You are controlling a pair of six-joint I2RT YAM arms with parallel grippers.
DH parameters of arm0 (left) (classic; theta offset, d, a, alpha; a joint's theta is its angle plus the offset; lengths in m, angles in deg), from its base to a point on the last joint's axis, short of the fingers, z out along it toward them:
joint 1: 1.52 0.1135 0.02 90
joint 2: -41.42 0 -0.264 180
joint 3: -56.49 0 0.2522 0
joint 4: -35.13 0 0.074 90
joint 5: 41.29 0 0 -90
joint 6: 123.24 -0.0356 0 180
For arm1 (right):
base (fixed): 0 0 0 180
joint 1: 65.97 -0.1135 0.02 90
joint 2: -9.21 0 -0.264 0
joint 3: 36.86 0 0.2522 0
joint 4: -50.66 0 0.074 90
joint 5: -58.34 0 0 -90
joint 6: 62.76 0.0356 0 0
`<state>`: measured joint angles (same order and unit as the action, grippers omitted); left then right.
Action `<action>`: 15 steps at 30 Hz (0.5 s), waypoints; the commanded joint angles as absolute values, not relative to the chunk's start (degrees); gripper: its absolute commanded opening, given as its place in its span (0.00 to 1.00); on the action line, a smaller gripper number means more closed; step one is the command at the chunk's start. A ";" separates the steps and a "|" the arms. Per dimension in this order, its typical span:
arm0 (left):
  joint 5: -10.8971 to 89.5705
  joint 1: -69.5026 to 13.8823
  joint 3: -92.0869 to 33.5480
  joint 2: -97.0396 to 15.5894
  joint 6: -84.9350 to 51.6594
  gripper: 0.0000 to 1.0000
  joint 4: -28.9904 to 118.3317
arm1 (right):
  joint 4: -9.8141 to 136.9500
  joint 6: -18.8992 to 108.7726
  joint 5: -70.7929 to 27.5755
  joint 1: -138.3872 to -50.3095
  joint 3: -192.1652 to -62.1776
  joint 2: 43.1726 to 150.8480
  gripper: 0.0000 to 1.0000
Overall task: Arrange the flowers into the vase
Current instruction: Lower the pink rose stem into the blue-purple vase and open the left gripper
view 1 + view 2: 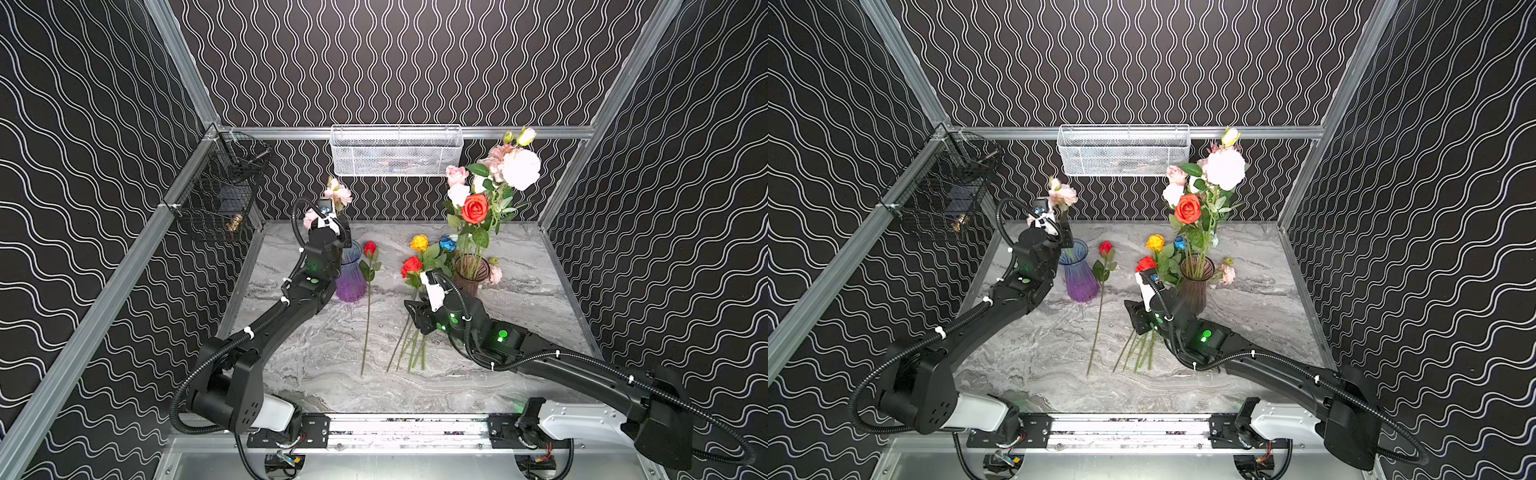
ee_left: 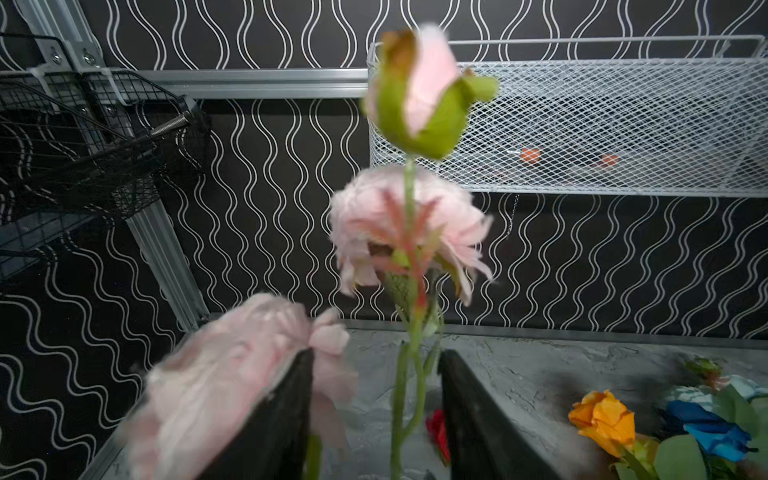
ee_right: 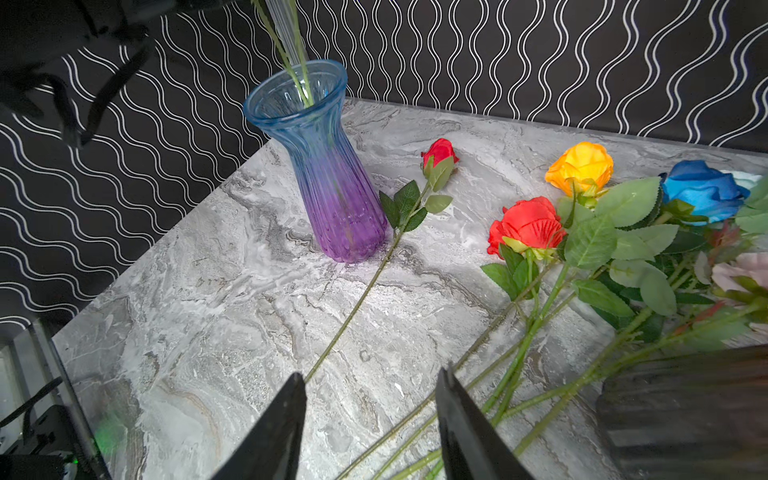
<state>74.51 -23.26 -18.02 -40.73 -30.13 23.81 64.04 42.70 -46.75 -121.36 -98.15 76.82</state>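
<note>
A pink flower sprig [image 2: 407, 224] stands with its stem in the blue-to-purple glass vase [image 1: 350, 272] at the back left. My left gripper [image 2: 376, 357] hovers over the vase mouth, open, the green stem loose between its fingers. A brown vase [image 1: 471, 274] on the right holds several pink, white and red flowers [image 1: 475, 208]. One red rose [image 3: 439, 153] lies beside the purple vase. Red [image 3: 528, 226], yellow [image 3: 582, 166] and blue [image 3: 702, 191] roses lie in a bunch. My right gripper [image 3: 372, 374] is open, well above their stems, holding nothing.
A white mesh basket [image 1: 395, 151] hangs on the back wall and a black wire basket [image 1: 226, 195] on the left wall. The marble tabletop [image 1: 316, 357] is bare in front of the stems. The arms' mounting rail [image 1: 395, 428] runs along the front edge.
</note>
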 commanded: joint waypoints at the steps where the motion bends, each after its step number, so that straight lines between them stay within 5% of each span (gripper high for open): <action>1: 73.57 -23.16 -20.95 -39.84 -26.35 0.64 34.38 | 62.31 42.71 -46.82 -121.38 -98.11 76.03 0.52; 7: 70.46 -25.14 -21.04 -33.61 -24.00 0.69 43.10 | 62.34 42.75 -46.73 -121.35 -98.24 75.31 0.52; 15: 78.30 -37.08 -26.11 -25.04 -24.49 0.71 60.32 | 62.42 42.62 -47.39 -121.34 -98.35 74.09 0.53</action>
